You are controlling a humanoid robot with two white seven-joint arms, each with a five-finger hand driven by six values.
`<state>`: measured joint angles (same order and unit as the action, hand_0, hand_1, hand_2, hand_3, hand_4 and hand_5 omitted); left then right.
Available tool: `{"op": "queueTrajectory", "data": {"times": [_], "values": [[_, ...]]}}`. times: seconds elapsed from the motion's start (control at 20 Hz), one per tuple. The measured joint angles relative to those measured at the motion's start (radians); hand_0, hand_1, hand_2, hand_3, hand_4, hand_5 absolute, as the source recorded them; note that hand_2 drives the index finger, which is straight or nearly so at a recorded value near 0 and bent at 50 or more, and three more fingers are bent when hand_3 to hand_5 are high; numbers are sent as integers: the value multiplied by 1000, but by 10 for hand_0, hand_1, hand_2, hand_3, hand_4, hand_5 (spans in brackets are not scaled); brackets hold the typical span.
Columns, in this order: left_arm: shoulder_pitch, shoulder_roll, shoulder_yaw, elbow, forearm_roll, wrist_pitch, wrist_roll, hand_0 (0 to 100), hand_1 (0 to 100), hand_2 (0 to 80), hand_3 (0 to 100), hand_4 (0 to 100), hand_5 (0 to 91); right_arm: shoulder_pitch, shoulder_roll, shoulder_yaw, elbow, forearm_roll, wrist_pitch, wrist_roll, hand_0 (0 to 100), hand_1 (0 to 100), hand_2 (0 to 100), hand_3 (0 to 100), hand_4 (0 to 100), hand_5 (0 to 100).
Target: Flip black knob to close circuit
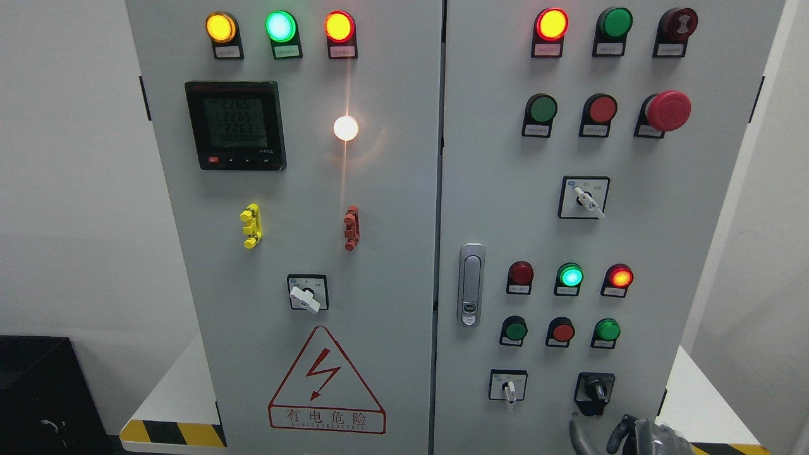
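Single head view, close and slightly downward, facing the cabinet front [354, 253].

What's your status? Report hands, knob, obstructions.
Right hand just below black knob, no contact, fingers relaxed. Left hand out of view. Path clear.

Black knob [595, 390] unobstructed; right hand [632, 436] just below; white selector [509, 389] near, left.

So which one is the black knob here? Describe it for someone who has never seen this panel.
Start at the right door of the grey cabinet and drop to its bottom row. Two rotary switches sit there; the black knob is the right-hand one, just above the robot's right hand. Unlike its neighbour, the white-handled switch, it is all black.
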<state>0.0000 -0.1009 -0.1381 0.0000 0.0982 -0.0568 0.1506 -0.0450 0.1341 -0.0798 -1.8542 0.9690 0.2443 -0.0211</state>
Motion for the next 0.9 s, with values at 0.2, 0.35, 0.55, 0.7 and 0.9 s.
{"op": "queueTrajectory", "data": {"times": [0.2, 0.35, 0.55, 0.7, 0.9], "values": [[0, 0, 0, 0, 0, 0, 0, 120, 556, 0, 0, 0, 0, 23, 0, 25, -29, -154, -25, -46, 0, 112, 461, 736, 683, 572], [0, 0, 0, 0, 0, 0, 0, 120, 556, 0, 0, 0, 0, 51, -1, 38, -53, -269, -38, -65, 0, 114, 397, 660, 636, 498], [0, 0, 0, 0, 0, 0, 0, 120, 556, 0, 0, 0, 0, 88, -2, 51, -87, -462, -42, -72, 0, 117, 353, 577, 565, 417], [0, 0, 0, 0, 0, 0, 0, 120, 556, 0, 0, 0, 0, 114, -3, 58, -111, -588, -49, -73, 0, 122, 306, 527, 508, 380], [0, 0, 0, 0, 0, 0, 0, 120, 556, 0, 0, 0, 0, 140, -4, 64, -136, -748, -88, -75, 0, 128, 241, 454, 426, 310]]}}
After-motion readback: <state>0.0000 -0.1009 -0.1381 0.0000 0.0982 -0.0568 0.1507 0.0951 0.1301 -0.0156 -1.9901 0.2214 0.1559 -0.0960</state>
